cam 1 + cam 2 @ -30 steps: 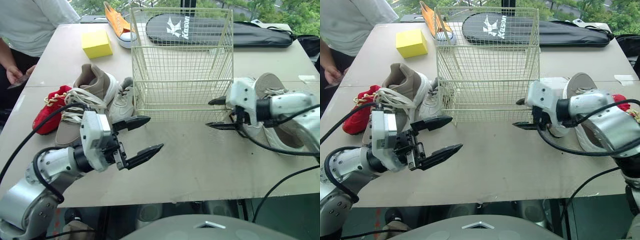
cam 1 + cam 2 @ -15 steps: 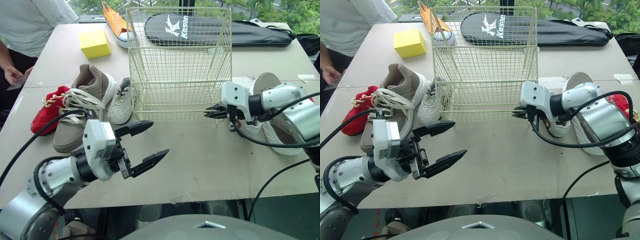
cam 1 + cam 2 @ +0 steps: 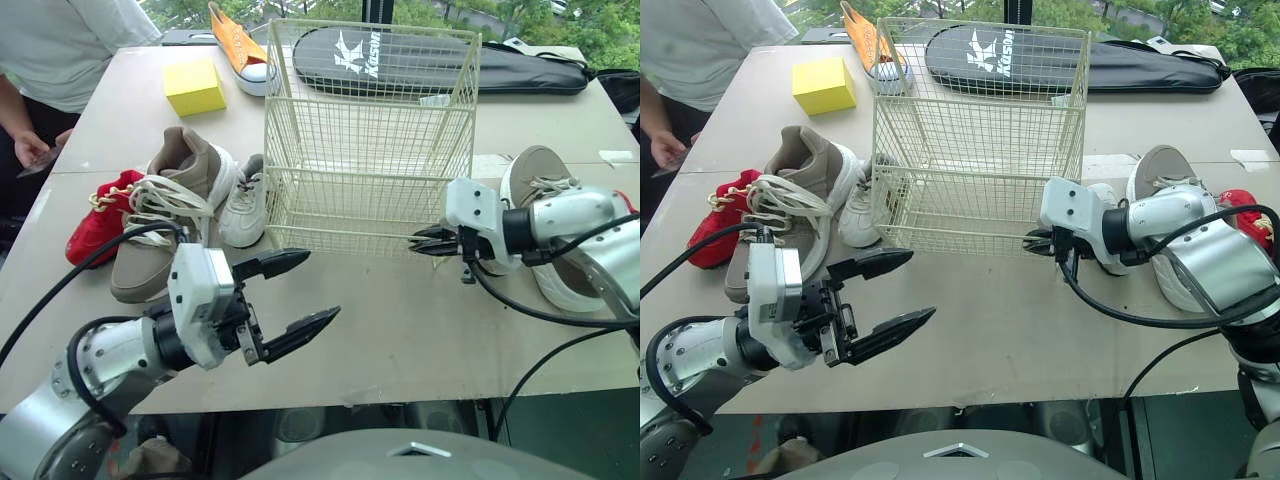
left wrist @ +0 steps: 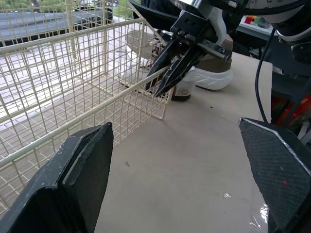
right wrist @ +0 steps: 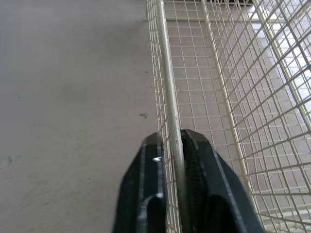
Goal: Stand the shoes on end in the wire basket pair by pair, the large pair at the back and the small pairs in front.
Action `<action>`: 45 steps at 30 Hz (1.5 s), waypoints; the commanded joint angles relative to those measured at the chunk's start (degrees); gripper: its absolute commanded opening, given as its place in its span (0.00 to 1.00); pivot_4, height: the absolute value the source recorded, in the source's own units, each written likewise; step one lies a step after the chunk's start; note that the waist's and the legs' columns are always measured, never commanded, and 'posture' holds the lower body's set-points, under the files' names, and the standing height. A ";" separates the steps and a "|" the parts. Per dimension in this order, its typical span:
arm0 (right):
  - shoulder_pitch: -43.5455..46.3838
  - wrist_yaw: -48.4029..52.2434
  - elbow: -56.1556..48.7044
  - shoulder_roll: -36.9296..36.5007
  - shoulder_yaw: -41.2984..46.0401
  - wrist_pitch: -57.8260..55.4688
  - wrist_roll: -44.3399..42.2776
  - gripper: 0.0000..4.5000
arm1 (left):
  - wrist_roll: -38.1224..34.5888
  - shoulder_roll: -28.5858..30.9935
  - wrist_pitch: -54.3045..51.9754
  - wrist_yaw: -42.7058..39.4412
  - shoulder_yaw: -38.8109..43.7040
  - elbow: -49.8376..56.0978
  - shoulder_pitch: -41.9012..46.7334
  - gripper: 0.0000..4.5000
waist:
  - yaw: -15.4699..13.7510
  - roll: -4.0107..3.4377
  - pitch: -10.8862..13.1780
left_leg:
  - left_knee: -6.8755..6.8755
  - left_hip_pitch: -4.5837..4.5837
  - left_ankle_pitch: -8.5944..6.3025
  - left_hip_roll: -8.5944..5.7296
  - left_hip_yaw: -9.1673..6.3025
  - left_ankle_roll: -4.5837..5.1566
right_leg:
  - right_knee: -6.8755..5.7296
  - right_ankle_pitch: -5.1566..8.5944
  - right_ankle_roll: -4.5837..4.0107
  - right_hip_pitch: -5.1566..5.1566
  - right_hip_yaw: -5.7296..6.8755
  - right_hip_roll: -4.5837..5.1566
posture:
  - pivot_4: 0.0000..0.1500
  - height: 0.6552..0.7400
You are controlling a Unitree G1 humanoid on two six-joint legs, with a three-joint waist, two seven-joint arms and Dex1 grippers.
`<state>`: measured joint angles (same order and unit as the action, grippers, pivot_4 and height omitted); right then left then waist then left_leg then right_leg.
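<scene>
I am clamping my right gripper onto a thick wire low at the near right corner of the wire basket, with my two black fingers pressing on either side of that wire. I am holding my left gripper wide apart above the desk, near its front edge and touching nothing.

The basket is standing mid-desk, and the shoes are lying outside it. To its left, a large tan shoe with white laces is lying toward the desk's left edge. A small white shoe is sitting between it and the basket, and a small red shoe is on its outer side. Toward the right edge, my right arm is hiding part of a second tan shoe. It is also mostly covering another white shoe and another red shoe.

An orange shoe and a yellow block are lying near the far left corner. Along the far edge a black racket bag is lying, and through the wires I am reading "Kason" in white lettering. A person's hand is showing past the left edge, with the person's arm and white-shirted torso in view too.
</scene>
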<state>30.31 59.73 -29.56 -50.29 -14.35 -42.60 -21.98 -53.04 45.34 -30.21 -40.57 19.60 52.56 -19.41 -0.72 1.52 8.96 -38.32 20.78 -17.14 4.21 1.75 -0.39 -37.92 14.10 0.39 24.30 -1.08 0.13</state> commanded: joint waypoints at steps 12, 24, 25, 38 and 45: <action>-21.88 -9.83 -17.91 -0.22 43.56 -7.37 -29.68 0.80 | 4.08 0.98 3.23 -14.38 -10.40 -10.67 9.05 1.00 | -0.14 -0.01 0.01 | 0.00 0.01 0.00 0.00 -0.03 0.00 | -0.01 0.00 0.01 -0.03 0.03 -0.01 | 1.00 1.00; -45.59 -25.39 -21.47 5.86 61.57 -8.88 -26.97 0.99 | 7.81 -4.57 3.17 -19.44 -21.40 -19.21 22.69 1.00 | 0.14 0.03 -0.01 | -0.01 -0.02 0.00 -0.04 0.02 0.00 | -0.03 -0.01 0.06 -0.04 -0.22 -0.11 | 1.00 1.00; -46.03 -26.48 -21.56 6.34 61.62 -8.40 -26.38 1.00 | 7.89 -4.73 3.07 -19.60 -21.51 -19.56 23.15 1.00 | 0.12 0.03 -0.01 | -0.01 -0.01 0.00 -0.04 0.01 0.00 | -0.03 0.00 0.06 -0.04 -0.22 -0.11 | 1.00 1.00; -53.47 -33.53 -21.56 9.88 61.14 -7.04 -19.28 1.00 | 5.53 -3.77 -0.75 -19.78 -20.03 -19.10 27.13 1.00 | 0.06 0.02 0.00 | -0.01 0.00 0.00 -0.05 0.01 0.00 | -0.03 0.01 0.09 -0.04 -0.30 -0.13 | 1.00 1.00; -56.69 -42.77 -23.29 16.88 63.94 -10.39 -17.25 1.00 | 6.53 -2.74 1.10 -23.90 -20.19 -20.21 27.88 1.00 | 0.15 0.00 -0.01 | -0.01 0.03 0.00 -0.05 -0.02 0.00 | -0.01 0.09 0.21 -0.04 -0.29 -0.12 | 1.00 1.00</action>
<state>-26.67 19.31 -50.93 -33.41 47.57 -52.90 -40.05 -46.77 42.52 -30.67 -62.92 -0.66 31.79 7.99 -0.57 1.52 8.95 -38.32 20.80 -17.14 4.16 1.76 -0.39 -37.94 14.19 0.61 24.26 -1.40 0.00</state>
